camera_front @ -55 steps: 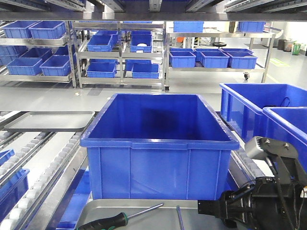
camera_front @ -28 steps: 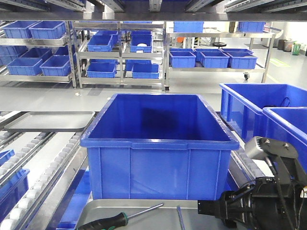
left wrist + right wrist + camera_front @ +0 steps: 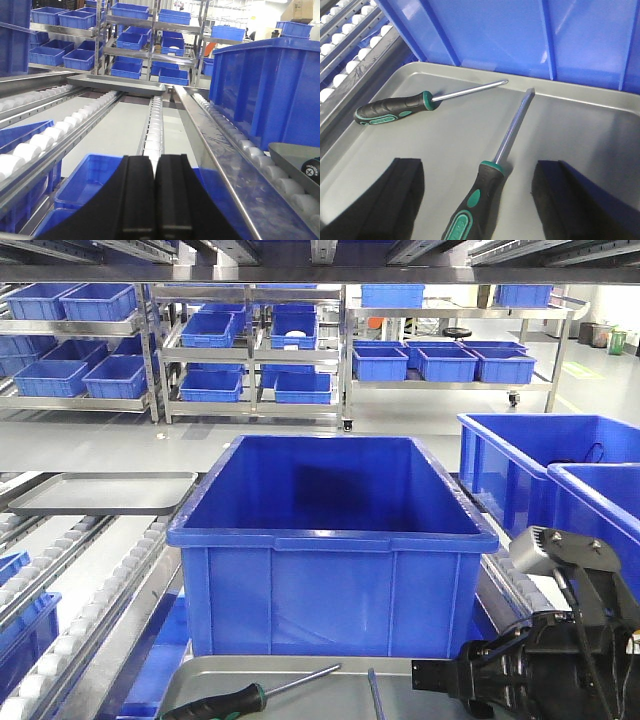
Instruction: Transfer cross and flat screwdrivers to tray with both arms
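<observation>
Right pincer (image 3: 475,192) gapes wide over the flat screwdriver (image 3: 492,170), light, stiff, slick-shafted: grip its rubbery handle; left pincer (image 3: 154,200) is pressed closed, empty.

Blocky matt-black right hand (image 3: 440,677) with black cables and pale grey rounded camera housing (image 3: 550,548) above

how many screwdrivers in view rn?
2, both lying in the grey tray in front of the blue crate. One lies towards the left; the flat-tipped one lies between the open right gripper's fingers. No others visible.
</observation>
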Motion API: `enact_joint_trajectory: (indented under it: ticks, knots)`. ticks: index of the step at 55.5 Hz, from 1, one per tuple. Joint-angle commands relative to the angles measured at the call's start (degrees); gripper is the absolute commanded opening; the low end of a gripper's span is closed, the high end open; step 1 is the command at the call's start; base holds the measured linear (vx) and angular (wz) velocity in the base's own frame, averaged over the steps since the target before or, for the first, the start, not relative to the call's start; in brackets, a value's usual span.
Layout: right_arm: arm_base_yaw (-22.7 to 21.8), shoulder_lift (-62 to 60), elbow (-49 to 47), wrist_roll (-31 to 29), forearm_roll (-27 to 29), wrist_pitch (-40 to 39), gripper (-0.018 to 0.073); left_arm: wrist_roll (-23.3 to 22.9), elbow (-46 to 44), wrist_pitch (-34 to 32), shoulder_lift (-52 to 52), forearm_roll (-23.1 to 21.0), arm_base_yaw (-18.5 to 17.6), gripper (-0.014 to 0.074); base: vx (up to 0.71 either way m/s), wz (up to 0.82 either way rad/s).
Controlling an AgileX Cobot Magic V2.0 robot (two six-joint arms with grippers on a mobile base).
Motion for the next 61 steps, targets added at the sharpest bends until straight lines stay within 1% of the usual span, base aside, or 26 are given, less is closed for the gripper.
enact_joint_trajectory:
  ticks: [1, 13, 19, 23, 29, 31, 34, 39, 41, 45, 48, 52, 57, 61]
  knots:
    - [-0.08, -1.32, -1.93, -0.47, 1.48, -2.40, 0.0533, -0.53, -1.39, -4.56, -0.72, -0.04, 0.02, -0.0006, 0.00, 0.00]
    - [-0.08, -1.32, -1.86, -0.47, 1.48, -2.40, 0.0533, -0.53, -1.39, -4.56, -0.72, -0.04, 0.02, -0.0006, 0.00, 0.00]
    - [-0.14, -2.14, -1.20, -0.47, -0.16, -3.52, 0.0524, -0.53, -1.39, -4.56, -0.72, -0.04, 0.02, -0.0006, 0.00, 0.00]
    - [-0.14, -4.94, 1.51, 0.88, -1.88, -7.65, 0.0489, -0.53, -1.39, -4.56, -0.72, -0.04, 0.02, -0.0006, 0.00, 0.00]
    - [-0.14, -12.22, 8.67, 6.38, -4.80, -15.27, 0.0412, -0.53, -1.39, -4.56, -0.72, -0.04, 0.02, -0.0006, 0.00, 0.00]
    - [-0.14, -14.91, 11.40, 8.44, -7.01, -17.52, 0.0377, -0.53, -1.39, -4.56, -0.72, -0.04, 0.02, -0.0006, 0.00, 0.00]
    - [-0.14, -19.27, 14.89, 10.62, -12.22, -19.98, 0.0328, -0.53, -1.39, -4.56, -0.72, -0.04, 0.02, -0.0006, 0.00, 0.00]
    - [-0.14, -27.38, 20.64, 13.83, -23.86, -23.16, 0.0232, -0.53, -1.39, -4.56, -0.72, -0.04, 0.02, -0.0006, 0.00, 0.00]
    - [-0.34, -30.13, 23.15, 15.09, -27.31, -24.15, 0.0188, -0.53, -1.39, -4.56, -0.72, -0.04, 0.02, -0.0006, 0.00, 0.00]
    - [-2.21, -36.12, 27.39, 17.31, -32.68, -25.16, 0.0107, -0.53, -1.39, -4.56, -0.72, -0.04, 0.02, -0.0006, 0.00, 0.00]
    - [-4.65, -40.43, 30.48, 19.31, -34.03, -25.49, 0.0052, -0.53, -1.39, -4.56, -0.72, -0.04, 0.02, -0.0006, 0.00, 0.00]
    - [-8.38, -46.53, 34.40, 20.75, -34.18, -25.38, -0.0011, -0.53, -1.39, -4.56, -0.72, -0.04, 0.02, -0.0006, 0.00, 0.00]
    - [-12.38, -54.75, 39.30, 20.77, -35.72, -25.38, -0.0013, -0.53, -1.39, -4.56, -0.72, -0.04, 0.02, -0.0006, 0.00, 0.00]
    - [-14.11, -59.85, 42.51, 20.77, -37.88, -25.38, -0.0012, -0.53, -1.39, -4.56, -0.72, -0.04, 0.02, -0.0006, 0.00, 0.00]
